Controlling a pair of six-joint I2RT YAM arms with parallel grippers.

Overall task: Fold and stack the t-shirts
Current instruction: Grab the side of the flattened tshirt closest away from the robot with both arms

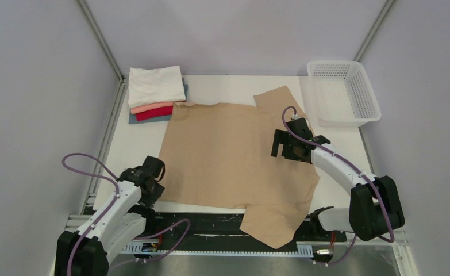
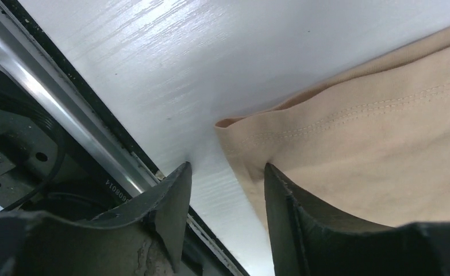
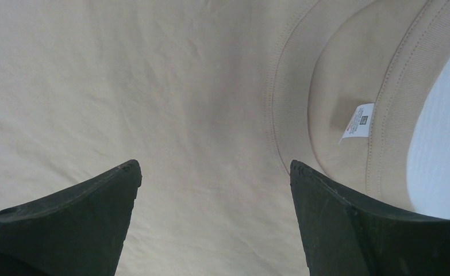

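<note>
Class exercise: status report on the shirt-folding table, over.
Left tool open beside tan tee corner. Right tool open near collar. Sleeve overhangs table front.

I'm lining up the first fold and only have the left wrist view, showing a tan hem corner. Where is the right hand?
Observer: The right hand hovers open above the tan t-shirt, beside its collar.
Operator: Is it all lying flat?
Observer: Mostly; one sleeve hangs past the near edge of the table.
Operator: Any shirts folded already?
Observer: Yes, folded t-shirts sit stacked at the far left corner, white on top.
</note>
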